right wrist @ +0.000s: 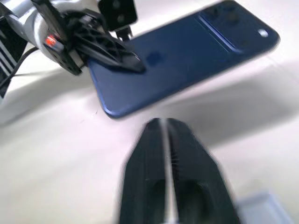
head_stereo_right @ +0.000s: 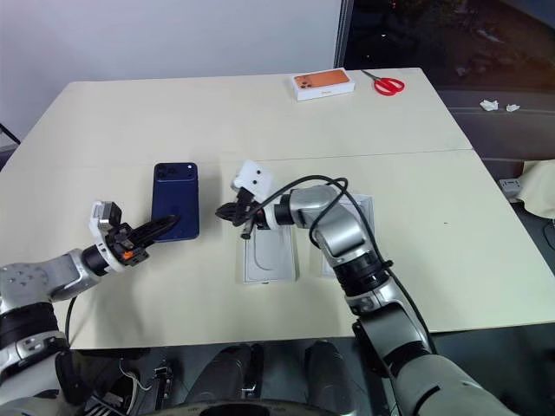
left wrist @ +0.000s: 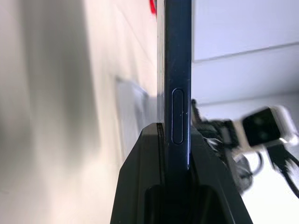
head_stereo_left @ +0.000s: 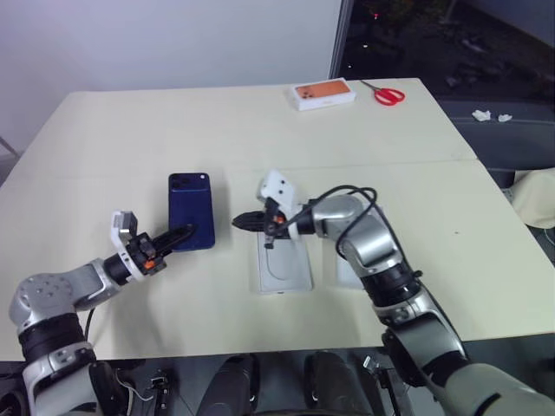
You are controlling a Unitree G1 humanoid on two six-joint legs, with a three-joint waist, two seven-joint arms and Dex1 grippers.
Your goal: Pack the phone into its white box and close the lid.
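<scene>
The left gripper [head_stereo_left: 184,234] is clamped on the near end of the phone [head_stereo_left: 192,211], one black finger above the glossy back and one beneath. In the left wrist view, the phone's thin side edge [left wrist: 178,84], with an elongated button, is seen pinched between the two fingers [left wrist: 145,177], which are closed tight against it. The phone is held over the cream table [head_stereo_left: 217,121], towards its left side, dark navy back facing up. Its long axis runs from the near edge of the table towards the far edge, and the camera cluster is at the far end, away from the gripper.

The right gripper [head_stereo_left: 240,223] is seen just right of the phone, pointing left at it and apart from it. In the right wrist view its fingers [right wrist: 154,158] are nearly together, with only a thin slit between them, and nothing is held.

A shallow white box [head_stereo_left: 284,267] lies flat on the table below the right gripper, its long axis also running near to far. A second white piece [head_stereo_left: 345,270] lies just right of it, mostly hidden by the right forearm. At the far edge, a white box with an orange phone picture [head_stereo_left: 323,94] and red-handled scissors [head_stereo_left: 388,94] are seen.
</scene>
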